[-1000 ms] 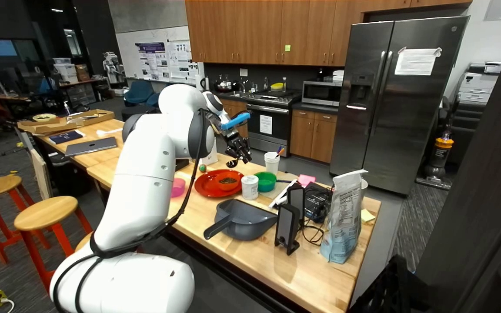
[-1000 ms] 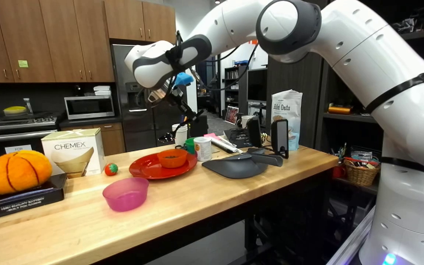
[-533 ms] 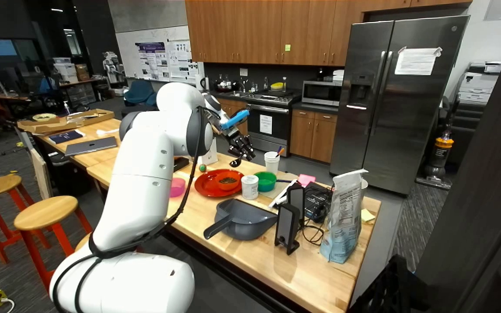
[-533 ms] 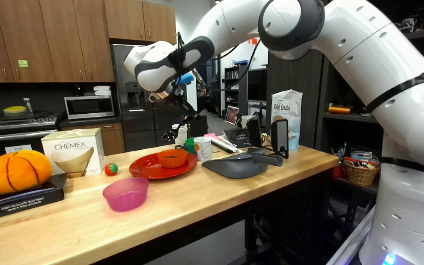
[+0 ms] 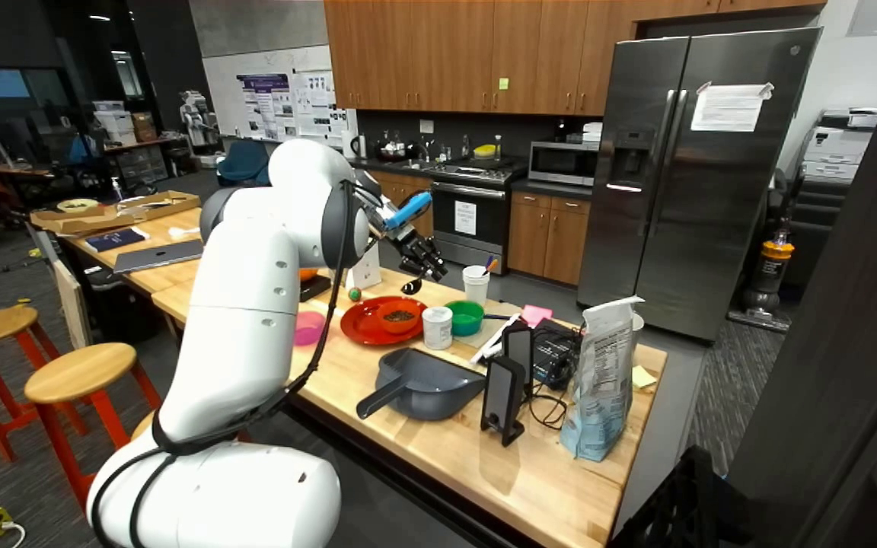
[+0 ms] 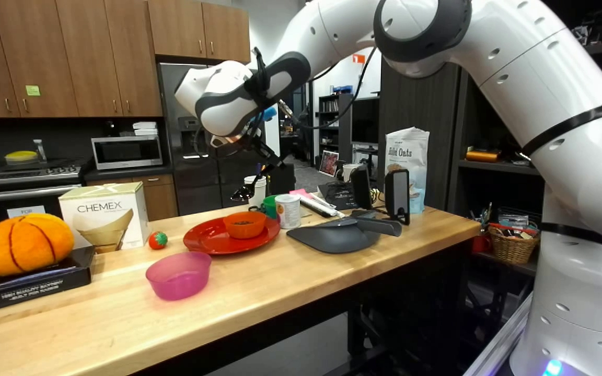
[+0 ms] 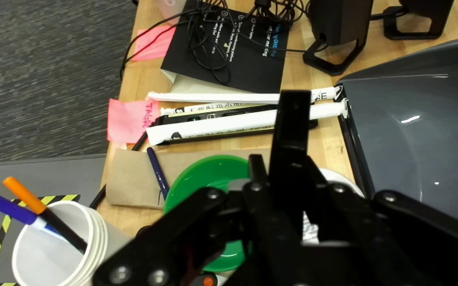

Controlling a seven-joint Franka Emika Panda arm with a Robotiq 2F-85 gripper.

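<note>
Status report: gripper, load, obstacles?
Gripper clamped on black spoon. Spoon held above table. Green bowl, stacked white cups close by, no contact visible.

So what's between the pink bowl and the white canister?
The red plate, with the orange bowl on it, lies between them in both exterior views.

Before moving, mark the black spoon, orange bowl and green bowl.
Black spoon (image 6: 242, 194), in an exterior view: its scoop.
Orange bowl (image 6: 244, 230), in an exterior view: outer wall.
Green bowl (image 7: 199, 178), in the wrist view: inner wall.
</note>
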